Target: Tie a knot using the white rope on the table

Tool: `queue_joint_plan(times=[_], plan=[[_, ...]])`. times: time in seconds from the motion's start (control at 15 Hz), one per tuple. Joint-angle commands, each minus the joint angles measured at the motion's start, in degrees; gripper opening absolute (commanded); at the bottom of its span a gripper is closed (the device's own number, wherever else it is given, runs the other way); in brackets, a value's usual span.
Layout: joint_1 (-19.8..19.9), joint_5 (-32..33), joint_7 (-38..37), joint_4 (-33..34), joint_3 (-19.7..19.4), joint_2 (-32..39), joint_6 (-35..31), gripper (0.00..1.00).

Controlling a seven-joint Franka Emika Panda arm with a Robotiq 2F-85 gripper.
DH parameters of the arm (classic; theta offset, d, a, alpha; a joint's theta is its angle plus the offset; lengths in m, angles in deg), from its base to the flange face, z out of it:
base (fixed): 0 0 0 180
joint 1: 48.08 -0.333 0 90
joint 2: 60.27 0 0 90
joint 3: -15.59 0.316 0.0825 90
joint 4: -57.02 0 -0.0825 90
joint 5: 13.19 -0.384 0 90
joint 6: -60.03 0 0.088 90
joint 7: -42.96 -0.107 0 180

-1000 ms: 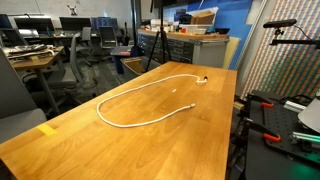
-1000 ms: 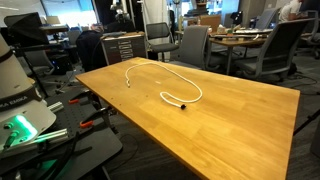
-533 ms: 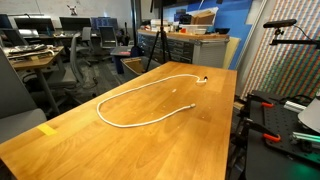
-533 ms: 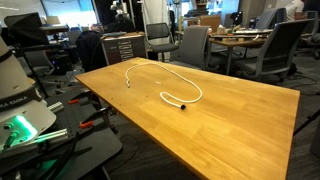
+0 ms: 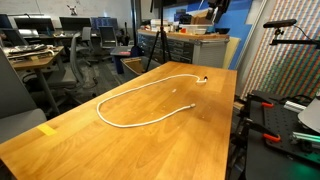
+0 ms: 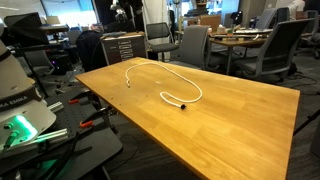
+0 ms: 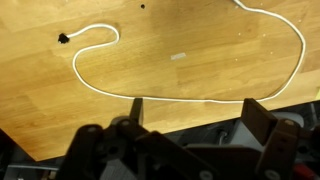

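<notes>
The white rope (image 5: 101,110) lies in a wide open loop on the wooden table (image 5: 120,150), with no knot in it. It shows in both exterior views (image 6: 199,92) and in the wrist view (image 7: 200,101). One end carries a small black tip (image 7: 63,39). My gripper (image 7: 197,110) is open and empty. It is high above the table's near edge, well clear of the rope. In an exterior view only its dark tip (image 5: 215,6) shows at the top edge.
A yellow tape mark (image 5: 47,130) sits at a table corner. Office chairs (image 6: 190,45), a tripod (image 5: 155,45) and a drawer cabinet (image 5: 195,48) stand beyond the table. Robot base gear (image 6: 20,110) sits beside the table.
The gripper's dark tip has come into view at the top edge of an exterior view. The rope has not moved.
</notes>
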Motion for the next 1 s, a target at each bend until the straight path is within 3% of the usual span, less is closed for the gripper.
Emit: queue_joint_plan(times=[0.0,0.2,0.47,0.6,0.8,0.87,0.93], plan=[[0.15,1.58,-0.1,0.27,0.86,0.78,1.59,1.0],[1.07,4.09,0.75,-0.81,0.4,5.84,-2.73,1.0],[3.15,5.81,2.84,-0.96,-2.7,15.24,-2.96,1.0],[3.09,2.64,6.67,-0.42,-5.03,20.19,-4.5,1.0],[1.84,-11.41,13.07,1.41,-7.31,24.78,-7.11,1.0],[3.52,-5.04,9.4,-0.99,-5.51,22.54,-6.02,1.0],[3.59,-8.07,11.18,-0.39,-5.75,23.88,-6.5,1.0]])
